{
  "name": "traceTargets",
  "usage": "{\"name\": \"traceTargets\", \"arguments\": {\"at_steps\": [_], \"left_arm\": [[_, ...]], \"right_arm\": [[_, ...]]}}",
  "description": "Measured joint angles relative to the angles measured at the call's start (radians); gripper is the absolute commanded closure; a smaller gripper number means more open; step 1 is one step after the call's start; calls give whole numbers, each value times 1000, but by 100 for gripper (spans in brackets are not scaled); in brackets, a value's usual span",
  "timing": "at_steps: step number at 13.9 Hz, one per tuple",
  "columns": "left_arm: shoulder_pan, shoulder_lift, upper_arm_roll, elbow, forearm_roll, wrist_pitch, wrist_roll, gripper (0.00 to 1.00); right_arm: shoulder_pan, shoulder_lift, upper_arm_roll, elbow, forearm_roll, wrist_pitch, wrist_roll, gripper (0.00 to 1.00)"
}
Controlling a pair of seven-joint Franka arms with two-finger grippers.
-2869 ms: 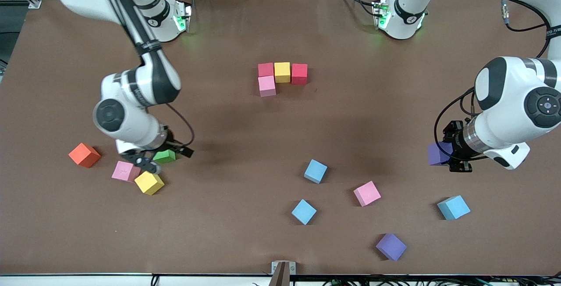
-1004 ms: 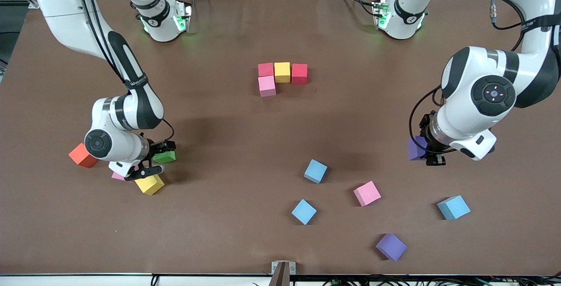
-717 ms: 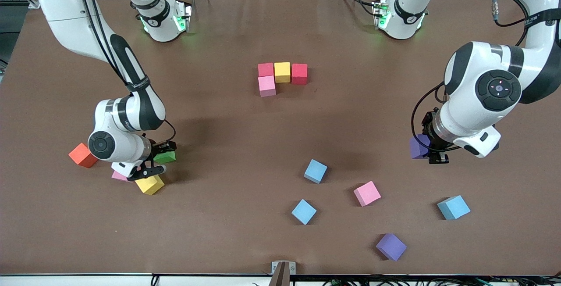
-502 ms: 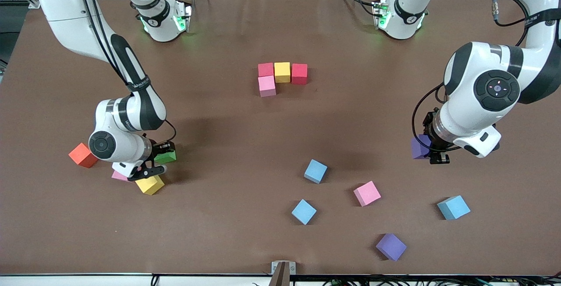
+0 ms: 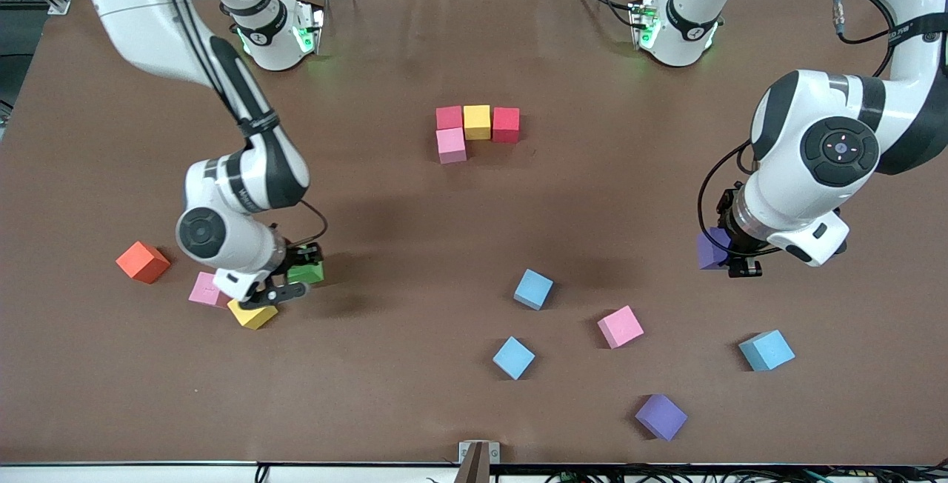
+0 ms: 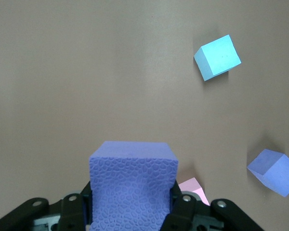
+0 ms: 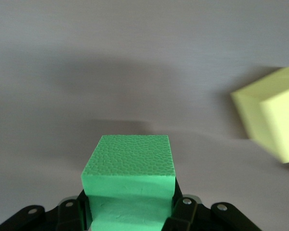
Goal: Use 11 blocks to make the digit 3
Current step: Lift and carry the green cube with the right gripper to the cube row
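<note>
Blocks scattered over the table (image 5: pixel 415 409), four already touching in a small group (image 5: pixel 475 127) near the arm bases. Green block (image 5: pixel 306 272) pinched tight in the right gripper (image 5: pixel 285 275), just above the loose yellow block (image 5: pixel 252 314). Purple block (image 5: pixel 711 248) clamped in the left gripper (image 5: pixel 729 250), up over bare table toward the left arm's end, well apart from that yellow block.

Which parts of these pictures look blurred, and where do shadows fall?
Right wrist view: the yellow block is smeared, while the green block is sharp. Front view: soft shadows lie on the table under both arms. Left wrist view: the purple block is sharp.
</note>
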Motion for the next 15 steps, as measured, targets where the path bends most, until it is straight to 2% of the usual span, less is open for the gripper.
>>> {"name": "traceTargets", "arguments": {"at_steps": [6,11,15], "left_arm": [[-1,-5,0,2,0,0,0,89],[0,-16,0,2,0,0,0,88],[0,-16,0,1,0,0,0,89]], "right_arm": [[268,-1,4,-1,51,-2,253,65],[358,6,4,-3,154,-15,297,65],[434,33,4,-5,158,-16,388,65]]}}
